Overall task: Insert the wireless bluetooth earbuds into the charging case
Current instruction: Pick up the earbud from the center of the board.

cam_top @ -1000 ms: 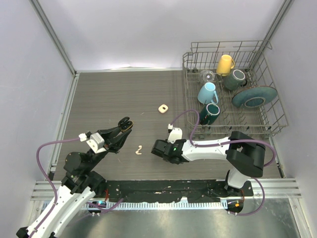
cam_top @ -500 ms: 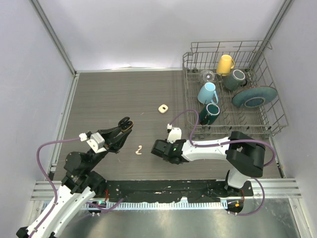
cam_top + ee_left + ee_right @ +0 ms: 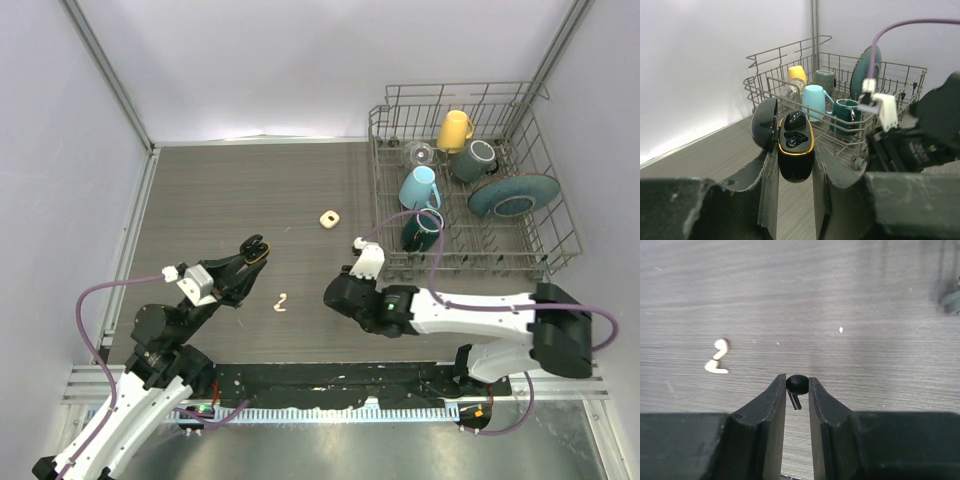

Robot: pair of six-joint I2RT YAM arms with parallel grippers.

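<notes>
Cream earbuds (image 3: 717, 357) loose near right gripper (image 3: 796, 384); dish rack (image 3: 460, 97) beyond.

Soft, even overhead light, faint shadows; pale glare at the far edge of the table (image 3: 220, 190). Wrist views show their own fingers (image 3: 767, 200).

The right gripper (image 3: 797, 382) pinches a black earbud (image 3: 797, 384) between its fingertips, the rounded head at the tips and the short stem slanting down between the fingers. It hangs above a grey wood-grain table (image 3: 865, 300). Two cream-white earbuds (image 3: 718, 358) lie close together on the table, off to the left.
</notes>
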